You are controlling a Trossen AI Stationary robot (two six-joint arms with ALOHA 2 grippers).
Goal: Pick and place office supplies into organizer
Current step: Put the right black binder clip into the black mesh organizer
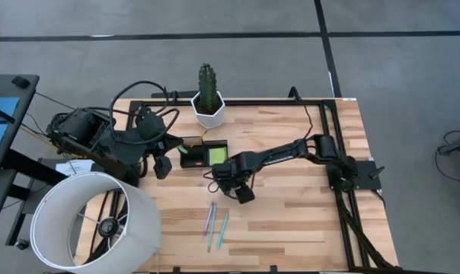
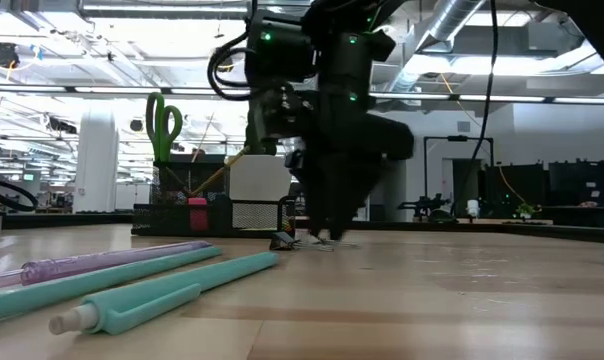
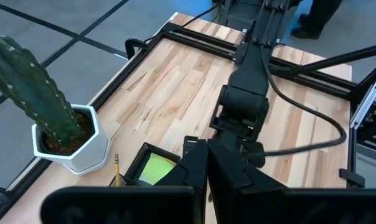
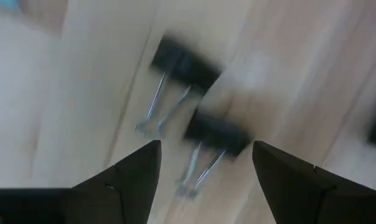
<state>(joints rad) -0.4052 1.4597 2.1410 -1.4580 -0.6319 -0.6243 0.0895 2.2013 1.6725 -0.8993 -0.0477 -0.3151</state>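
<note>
Two black binder clips [image 4: 216,134] [image 4: 185,62] lie flat on the wooden table, wire handles toward my right gripper [image 4: 203,158]. That gripper hangs just over them, pointing down and open, a finger on either side of the nearer clip without touching it. It stands just to the near side of the black organizer [image 1: 193,161], which holds a lime-green sticky pad [image 1: 217,156], green-handled scissors [image 2: 164,125] and a pink eraser [image 2: 197,215]. My left gripper [image 1: 163,166] is shut and raised left of the organizer. Purple and teal pens [image 1: 215,224] lie near the table's front.
A white hexagonal pot with a cactus [image 1: 208,106] stands behind the organizer. A large white lampshade [image 1: 93,221] covers the table's near left corner. Black rails [image 1: 325,129] run along the far and right edges. Bare wood lies right of the pens.
</note>
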